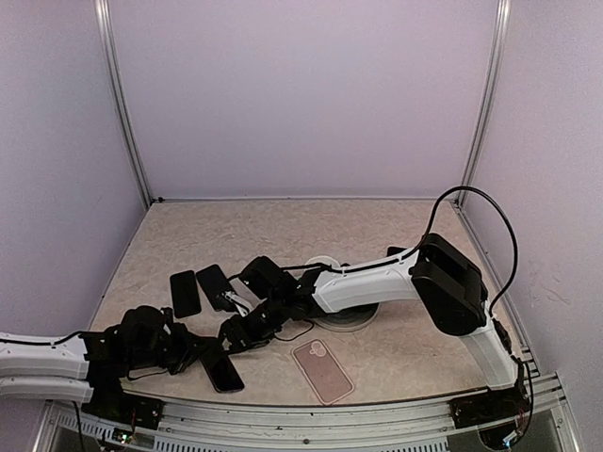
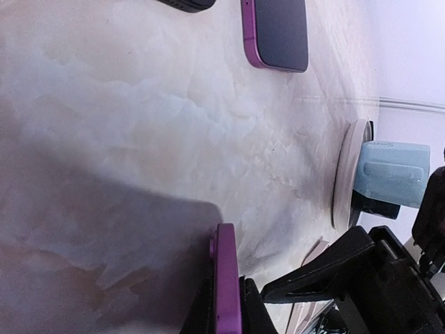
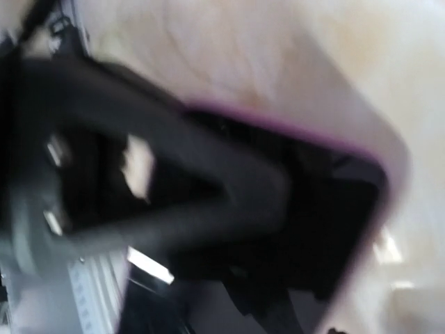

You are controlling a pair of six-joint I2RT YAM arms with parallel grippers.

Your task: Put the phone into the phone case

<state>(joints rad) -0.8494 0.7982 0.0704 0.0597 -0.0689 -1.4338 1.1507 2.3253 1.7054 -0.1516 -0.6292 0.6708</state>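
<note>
The phone (image 1: pixel 226 375) is dark-screened with a purple edge and lies near the table's front left. My left gripper (image 1: pixel 209 361) is shut on it. In the left wrist view the phone's purple edge (image 2: pixel 227 261) stands pinched between the two black fingers of the left gripper (image 2: pixel 226 292). The pink phone case (image 1: pixel 322 371) lies flat to the right of the phone, apart from it. My right gripper (image 1: pixel 237 331) hovers just above and behind the phone. The right wrist view is blurred and shows the phone (image 3: pixel 334 229) close below; that gripper's jaw state is unclear.
Two more dark phones (image 1: pixel 186 293) (image 1: pixel 215 285) lie side by side behind the left gripper; one has a purple edge (image 2: pixel 277 31). A white round disc (image 1: pixel 350 322) sits mid-table under the right arm, with a light blue block (image 2: pixel 393 174) on it. Walls enclose the table.
</note>
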